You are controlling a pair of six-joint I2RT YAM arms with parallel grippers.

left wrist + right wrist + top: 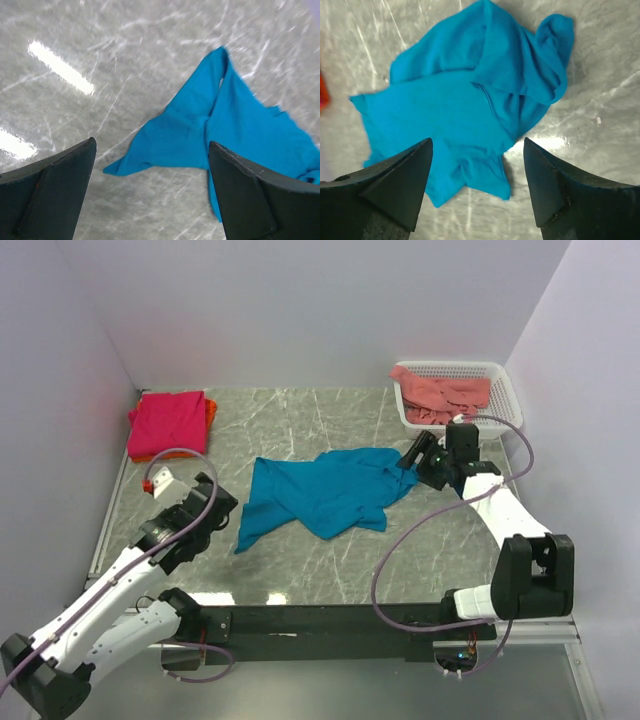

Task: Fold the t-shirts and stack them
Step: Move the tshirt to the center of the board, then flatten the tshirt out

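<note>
A teal-blue t-shirt lies crumpled in the middle of the table; it also shows in the left wrist view and the right wrist view. A folded magenta-pink shirt lies on an orange shirt at the back left. A salmon-pink shirt hangs in the white basket. My left gripper is open and empty, left of the teal shirt's left corner. My right gripper is open and empty, above the teal shirt's right edge.
The white mesh basket stands at the back right by the wall. White walls close the table on the left, back and right. A black rail runs along the near edge between the arm bases.
</note>
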